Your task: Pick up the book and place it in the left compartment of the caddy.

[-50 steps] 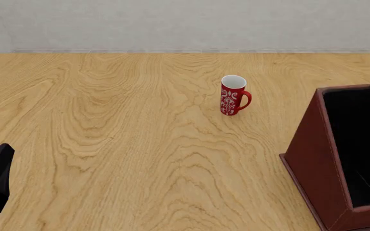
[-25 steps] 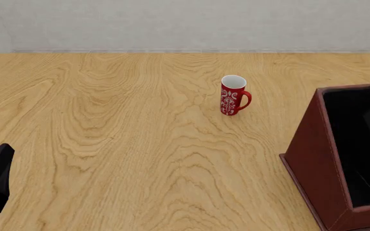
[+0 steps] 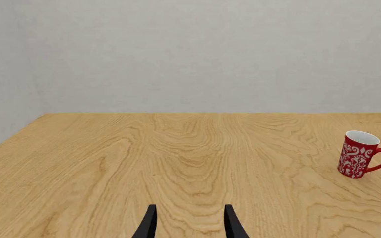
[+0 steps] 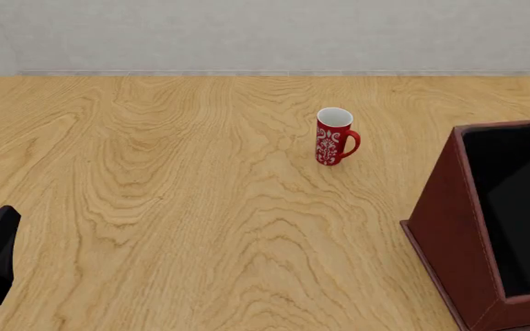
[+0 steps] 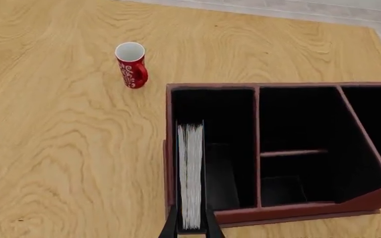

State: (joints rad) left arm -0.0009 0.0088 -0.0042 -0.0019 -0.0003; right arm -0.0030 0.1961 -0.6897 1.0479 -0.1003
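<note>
My right tool [image 5: 191,229] is cut off by the wrist picture's edge (only finger stubs show), the book's [image 5: 191,173] covers are hidden edge-on, and the front view crops the caddy [image 4: 454,227].

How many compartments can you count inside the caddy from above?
4 in the caddy: the left compartment holding the book, two middle ones split by a low divider, one partly cut off at right.

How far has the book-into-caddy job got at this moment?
Done: the book is off the table and gripped on edge in the right pincer. In hand: it hangs over the caddy's left compartment, by the left wall, lower edge apparently at or below the rim. Left: lower it fully and let go. The left pincer is open and idle, away from the mug.
</note>
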